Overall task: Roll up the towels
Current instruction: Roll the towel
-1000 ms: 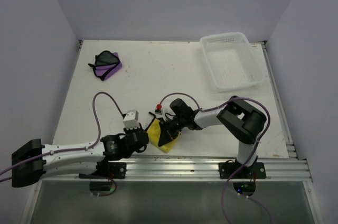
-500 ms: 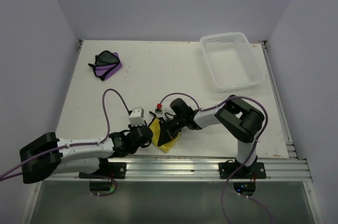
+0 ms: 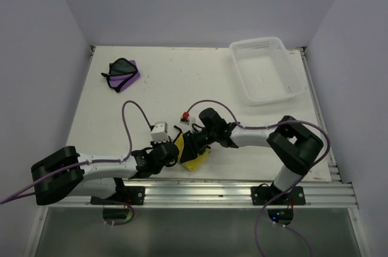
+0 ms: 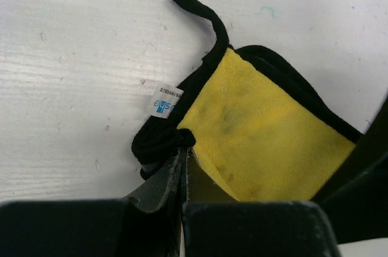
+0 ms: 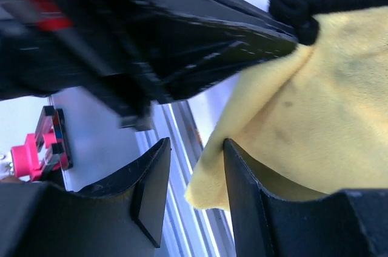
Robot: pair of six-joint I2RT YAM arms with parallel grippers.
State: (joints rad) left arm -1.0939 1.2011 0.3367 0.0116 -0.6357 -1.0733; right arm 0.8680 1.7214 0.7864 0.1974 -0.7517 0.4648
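Yellow towel (image 3: pixel 193 155) lies partly folded at the near edge of the desk (image 3: pixel 182 87), between both arms. The left hand (image 4: pixel 183 166) has its fingers pressed together on the black edging at one corner, just beside the white label (image 4: pixel 163 100); the black loop (image 4: pixel 200 8) trails free onto the desk. The right hand (image 5: pixel 197 169) has its fingers a little apart with the towel's edge in the gap, but I cannot tell whether they press on it. The cloth looks light, soft and floppy, so it should sag and unroll unless pinned. The firmer edging or a corner is probably the best place to hold it. Far back on the left, the purple towel (image 3: pixel 124 74) lies crumpled and untouched. The white basket (image 3: pixel 257 43) sits far right.
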